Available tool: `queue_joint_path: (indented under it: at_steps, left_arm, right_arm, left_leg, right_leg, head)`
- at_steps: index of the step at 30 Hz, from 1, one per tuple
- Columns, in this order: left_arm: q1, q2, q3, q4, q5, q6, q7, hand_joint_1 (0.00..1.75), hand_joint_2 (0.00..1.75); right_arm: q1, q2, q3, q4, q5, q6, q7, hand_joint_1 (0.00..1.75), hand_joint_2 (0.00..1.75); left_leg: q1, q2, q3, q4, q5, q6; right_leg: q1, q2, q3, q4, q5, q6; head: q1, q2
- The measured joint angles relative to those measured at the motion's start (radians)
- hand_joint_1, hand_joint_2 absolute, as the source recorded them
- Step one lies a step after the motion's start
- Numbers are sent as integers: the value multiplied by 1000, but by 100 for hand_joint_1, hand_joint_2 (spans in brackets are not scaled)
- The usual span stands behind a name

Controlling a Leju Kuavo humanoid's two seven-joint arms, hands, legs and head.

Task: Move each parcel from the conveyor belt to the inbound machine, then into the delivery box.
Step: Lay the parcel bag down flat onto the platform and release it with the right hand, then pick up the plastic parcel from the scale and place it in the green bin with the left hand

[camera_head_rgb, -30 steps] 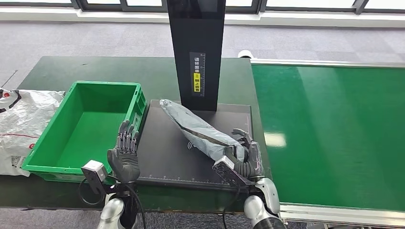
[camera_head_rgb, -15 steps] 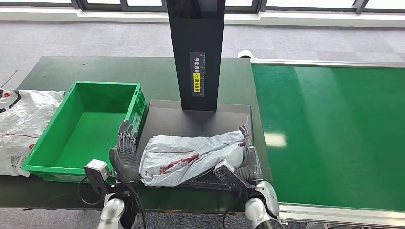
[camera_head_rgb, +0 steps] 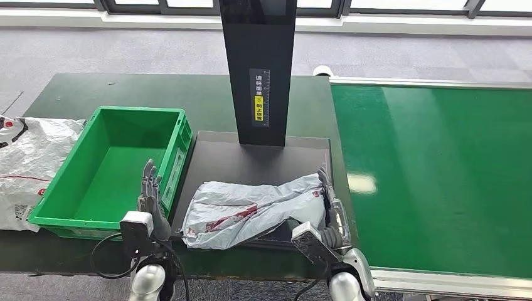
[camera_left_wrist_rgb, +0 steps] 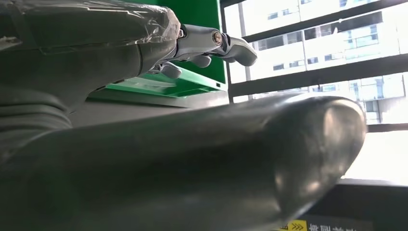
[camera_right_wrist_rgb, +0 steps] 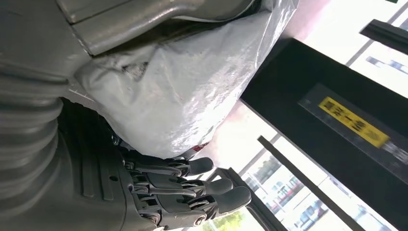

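A crumpled grey parcel point(camera_head_rgb: 251, 210) with a red mark lies flat across the near part of the black inbound machine platform point(camera_head_rgb: 251, 163). My right hand point(camera_head_rgb: 329, 213) sits at the parcel's right end, fingers straight and lying along it. In the right wrist view the parcel point(camera_right_wrist_rgb: 183, 91) bulges between the thumb and the straight fingers point(camera_right_wrist_rgb: 192, 187). My left hand point(camera_head_rgb: 149, 197) stands open with fingers up, beside the near right corner of the empty green delivery box point(camera_head_rgb: 103, 113), a little apart from the parcel's left end. In the left wrist view its fingers point(camera_left_wrist_rgb: 211, 43) show against the green box point(camera_left_wrist_rgb: 192, 82).
The machine's black column point(camera_head_rgb: 258, 69) with a yellow label rises behind the platform. The green conveyor belt point(camera_head_rgb: 439, 175) runs along the right, bare. A white sack point(camera_head_rgb: 31, 163) lies left of the box. The dark green table extends behind.
The parcel was swung down from a raised diagonal and laid flat on the platform. My left hand has pulled left, away from the parcel's end. My right hand has moved slightly nearer.
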State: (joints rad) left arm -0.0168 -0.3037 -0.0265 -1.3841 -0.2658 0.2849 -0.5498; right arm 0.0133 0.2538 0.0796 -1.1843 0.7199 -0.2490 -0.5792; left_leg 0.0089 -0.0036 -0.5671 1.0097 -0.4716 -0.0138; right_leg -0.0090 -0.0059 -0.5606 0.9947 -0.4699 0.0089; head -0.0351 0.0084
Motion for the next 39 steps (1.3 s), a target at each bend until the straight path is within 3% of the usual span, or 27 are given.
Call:
queue_joint_path:
  at_steps: [5, 9, 13, 15, 23, 39]
  left_arm:
    - [-5, 32, -51, 6, -165, -55, 3, 0, 0]
    - [-22, 48, -105, 40, -275, -59, -10, 0, 0]
    - [-21, 54, -129, 49, -241, -69, -37, 0, 0]
    - [-17, 58, -130, 47, -208, -88, -44, 0, 0]
    - [-21, 66, -131, 51, -157, -119, -70, 0, 0]
    - [-18, 66, -132, 47, -171, -122, -69, 0, 0]
  right_arm:
    - [119, -3, 13, -205, -5, 44, 4, 0, 175]
    - [171, -5, 18, -314, 73, 16, 69, 0, 175]
    - [178, -6, -36, -339, 452, -169, 344, 0, 175]
    - [170, -7, -96, -334, 591, -232, 433, 0, 175]
    - [128, 1, -254, -269, 484, -233, 363, 0, 175]
    - [104, 15, -287, -207, 482, -224, 356, 0, 175]
  left_leg:
    - [0, 0, -1, 0, 0, 0]
    - [0, 1, -1, 0, 0, 0]
    - [-1, 3, -1, 0, 0, 0]
    - [-1, 3, -1, 0, 0, 0]
    - [-1, 3, -1, 0, 0, 0]
    - [-1, 3, -1, 0, 0, 0]
  right_leg:
    - [0, 0, -1, 0, 0, 0]
    - [0, 1, -2, 0, 0, 0]
    - [-1, 3, -2, 0, 1, 0]
    - [-1, 3, -1, 0, 1, 0]
    - [-1, 3, -2, 0, 2, 0]
    - [-1, 3, -2, 0, 2, 0]
  head:
    - [0, 0]
    - [0, 0]
    - [0, 0]
    - [0, 0]
    - [0, 0]
    - [0, 0]
